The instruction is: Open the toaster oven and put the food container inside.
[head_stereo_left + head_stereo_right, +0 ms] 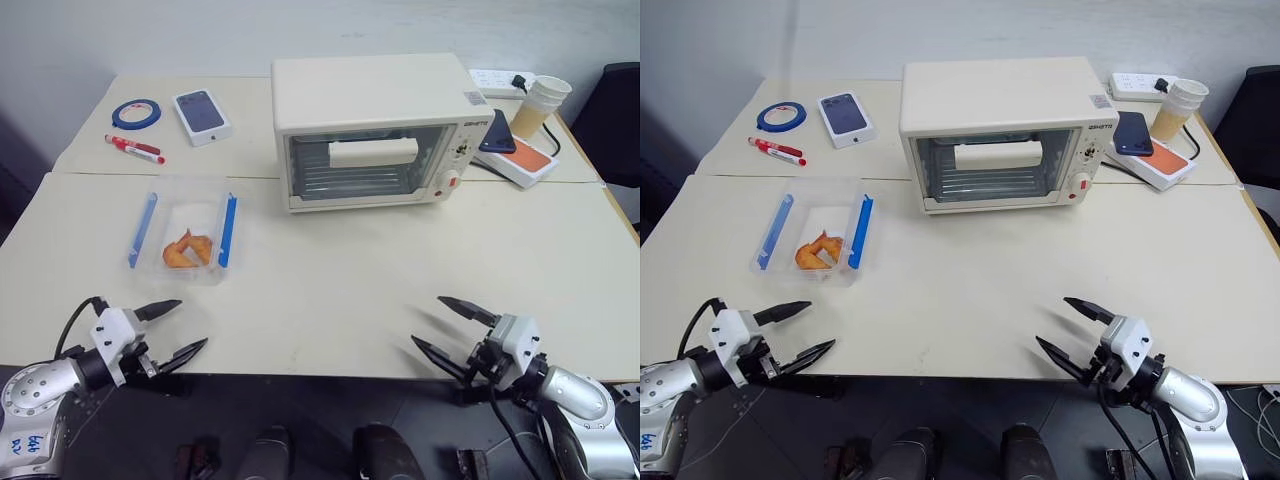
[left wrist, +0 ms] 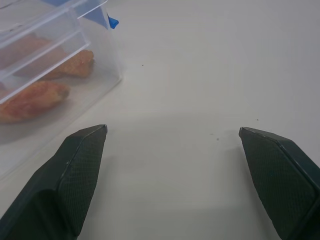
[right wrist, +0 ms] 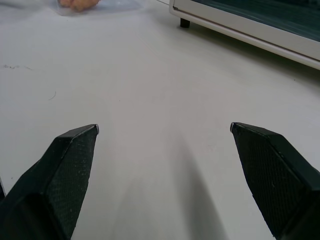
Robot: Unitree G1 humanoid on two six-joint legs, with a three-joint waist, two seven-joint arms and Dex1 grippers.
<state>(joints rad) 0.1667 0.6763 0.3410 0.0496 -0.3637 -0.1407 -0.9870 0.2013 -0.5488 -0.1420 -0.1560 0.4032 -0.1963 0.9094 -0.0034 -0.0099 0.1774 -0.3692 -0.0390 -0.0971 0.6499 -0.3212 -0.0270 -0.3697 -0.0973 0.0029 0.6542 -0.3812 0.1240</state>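
The clear, light, rigid plastic food container point(image 1: 184, 229), judged slippery, is best grasped at one wall by the wide-open, empty left gripper point(image 1: 170, 331).

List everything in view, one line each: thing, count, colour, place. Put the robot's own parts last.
toaster oven: 1, cream-white, back centre of the table, door shut
food container: 1, clear with two blue clips, orange-brown food inside, left of the oven and nearer the robot
tape roll: 1, blue, far left of the table
marker: 2, one red, one red and white, in front of the tape roll
phone box: 1, white with a dark picture, right of the tape roll
paper cup: 1, beige, right of the oven
phone: 1, dark, on an orange and white box beside the oven
power strip: 1, white, far right corner
table: cream
left pincer: 1, black, open, near table edge
right pincer: 1, black, open, near table edge
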